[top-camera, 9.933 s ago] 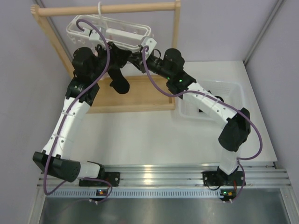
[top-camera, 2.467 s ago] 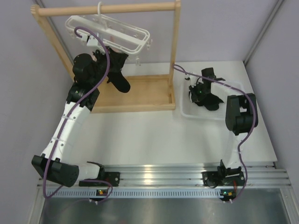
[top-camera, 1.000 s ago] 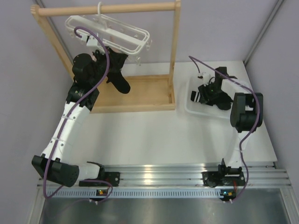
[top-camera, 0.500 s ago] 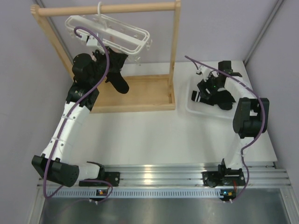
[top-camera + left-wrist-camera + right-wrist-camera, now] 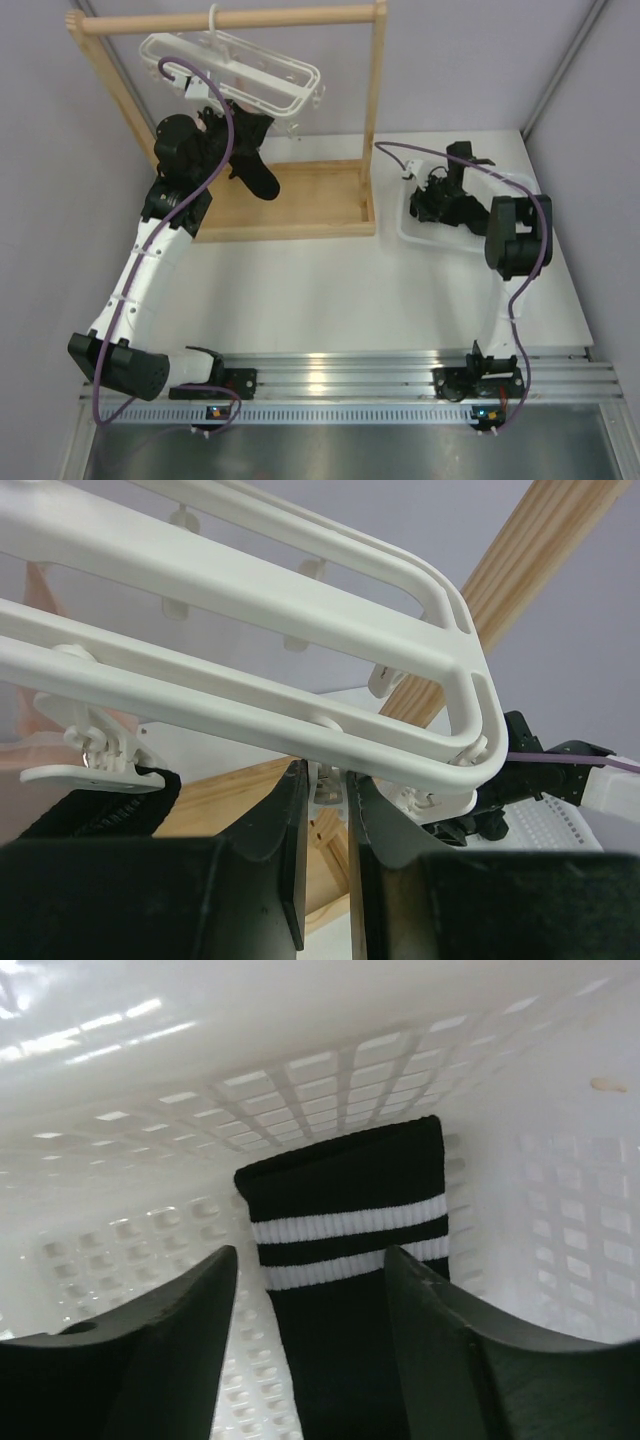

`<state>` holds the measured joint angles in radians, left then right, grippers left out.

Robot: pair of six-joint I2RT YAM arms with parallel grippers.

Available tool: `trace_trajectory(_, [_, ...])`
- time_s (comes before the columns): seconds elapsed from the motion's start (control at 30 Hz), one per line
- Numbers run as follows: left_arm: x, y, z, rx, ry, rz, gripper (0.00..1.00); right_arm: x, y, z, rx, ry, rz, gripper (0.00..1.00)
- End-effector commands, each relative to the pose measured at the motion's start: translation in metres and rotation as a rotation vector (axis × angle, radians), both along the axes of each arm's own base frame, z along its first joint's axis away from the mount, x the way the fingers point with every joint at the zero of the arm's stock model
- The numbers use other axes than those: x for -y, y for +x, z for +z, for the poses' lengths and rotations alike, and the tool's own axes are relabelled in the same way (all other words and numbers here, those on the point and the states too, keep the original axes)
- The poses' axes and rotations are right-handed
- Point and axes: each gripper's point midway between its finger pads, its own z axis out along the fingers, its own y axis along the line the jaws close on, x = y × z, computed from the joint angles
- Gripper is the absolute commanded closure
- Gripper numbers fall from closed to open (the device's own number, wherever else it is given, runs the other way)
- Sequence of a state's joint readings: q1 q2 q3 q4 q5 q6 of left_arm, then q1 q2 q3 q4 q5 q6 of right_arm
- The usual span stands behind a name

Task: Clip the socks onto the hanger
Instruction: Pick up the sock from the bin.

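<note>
Left end effector (image 5: 326, 792) is pinched nearly closed on a small white clip (image 5: 321, 776) of the white plastic oblong hanger (image 5: 250, 590), where one limp black sock (image 5: 258, 172) already hangs; right end effector (image 5: 310, 1265) hangs wide open and empty over a white-striped black sock (image 5: 345, 1185) in the white perforated plastic basket (image 5: 130, 1210). This looks like the pick-up step, and it calls for lowering and closing on that cuff

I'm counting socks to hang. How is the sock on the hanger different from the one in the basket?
The hanging sock dangles from a clip on the hanger; the basket sock lies flat in the white basket. The basket sock shows two white stripes; none show on the hanging sock. The open right gripper is at the basket sock, not the hanging sock. Both are black.
</note>
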<state>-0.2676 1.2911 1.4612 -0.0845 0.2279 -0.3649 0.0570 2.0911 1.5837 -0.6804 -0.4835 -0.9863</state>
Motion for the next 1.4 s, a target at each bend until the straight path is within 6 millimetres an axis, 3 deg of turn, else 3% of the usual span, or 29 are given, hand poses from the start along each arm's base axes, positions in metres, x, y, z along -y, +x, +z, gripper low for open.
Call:
trace_trajectory(0.0, [0.0,-0.005,0.011,0.027,-0.013,-0.013,1.0,-0.001,0.005,-0.005,0.029,-0.023,0.04,0.43])
trace_trajectory(0.1, [0.0,-0.005,0.011,0.029,-0.012,-0.013,1.0,0.002,0.0,-0.015,0.013,-0.04,0.044,0.63])
trace_trajectory(0.13, [0.0,-0.005,0.012,0.032,-0.013,-0.014,1.0,0.003,0.0,-0.012,0.025,-0.045,0.048,0.75])
trace_trajectory(0.23, [0.001,-0.005,0.013,0.032,-0.012,-0.019,1.0,0.004,-0.001,0.002,0.053,-0.047,0.041,1.0])
trace_trajectory(0.3, [0.001,-0.005,0.013,0.032,-0.012,-0.02,1.0,0.006,-0.001,0.015,0.079,-0.043,0.033,1.0])
trace_trajectory(0.37, [0.001,-0.006,0.014,0.033,-0.014,-0.024,1.0,0.009,0.0,0.042,0.125,-0.026,0.013,1.0])
trace_trajectory(0.53, [0.002,-0.007,0.015,0.037,-0.014,-0.028,1.0,0.007,0.002,0.128,0.264,0.069,-0.045,1.0])
trace_trajectory(0.67, [0.002,-0.008,0.019,0.043,-0.02,-0.033,1.0,-0.006,-0.001,0.196,0.367,0.178,-0.078,1.0])
trace_trajectory(0.77, [0.003,-0.009,0.021,0.043,-0.027,-0.039,1.0,-0.024,-0.012,0.239,0.408,0.272,-0.08,1.0])
trace_trajectory(0.8, [0.004,-0.009,0.023,0.045,-0.03,-0.044,1.0,-0.035,-0.018,0.262,0.447,0.304,-0.057,1.0])
trace_trajectory(0.9, [0.007,-0.01,0.026,0.045,-0.043,-0.058,1.0,-0.064,-0.033,0.303,0.486,0.407,-0.046,1.0])
trace_trajectory(1.07, [0.009,-0.012,0.032,0.048,-0.064,-0.071,1.0,-0.119,-0.058,0.348,0.534,0.556,0.011,1.0])
trace_trajectory(1.17, [0.011,-0.014,0.033,0.046,-0.073,-0.088,1.0,-0.156,-0.068,0.363,0.511,0.667,-0.003,1.0])
trace_trajectory(1.37, [0.016,-0.015,0.031,0.027,-0.089,-0.115,1.0,-0.241,-0.091,0.359,0.426,0.778,0.031,1.0])
